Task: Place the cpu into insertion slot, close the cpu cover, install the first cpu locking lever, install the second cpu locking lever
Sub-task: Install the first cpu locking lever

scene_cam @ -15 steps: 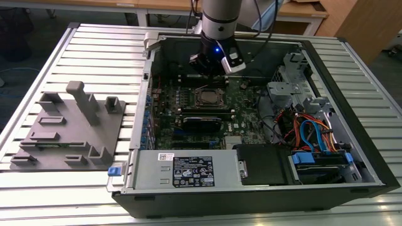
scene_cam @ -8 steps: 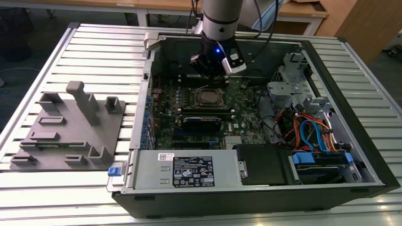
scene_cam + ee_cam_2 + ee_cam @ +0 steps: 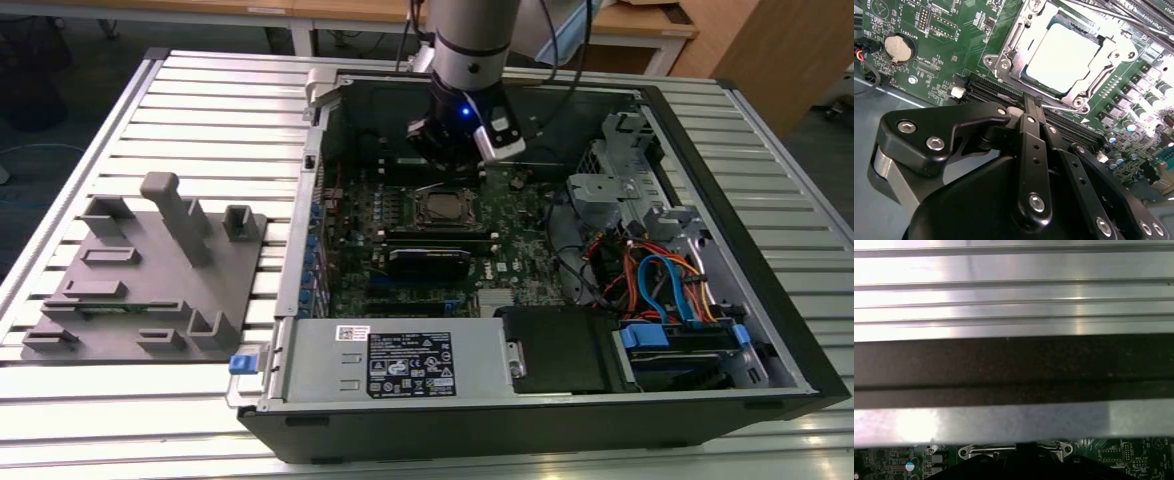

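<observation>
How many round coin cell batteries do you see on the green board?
1. In the second wrist view, one coin cell battery sits in a black round holder on the green motherboard, away from the CPU socket. The gripper covers part of the board, so others may be hidden.

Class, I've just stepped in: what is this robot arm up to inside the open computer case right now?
The arm's gripper is lowered into the open computer case, poised just beside the insertion slot on the green motherboard. The cpu already lies in the slot, and the cpu cover is down around it, its window framing the chip's grey top. The fingers are together with nothing between them, their tips close to a thin wire lever along the socket's edge.
</observation>
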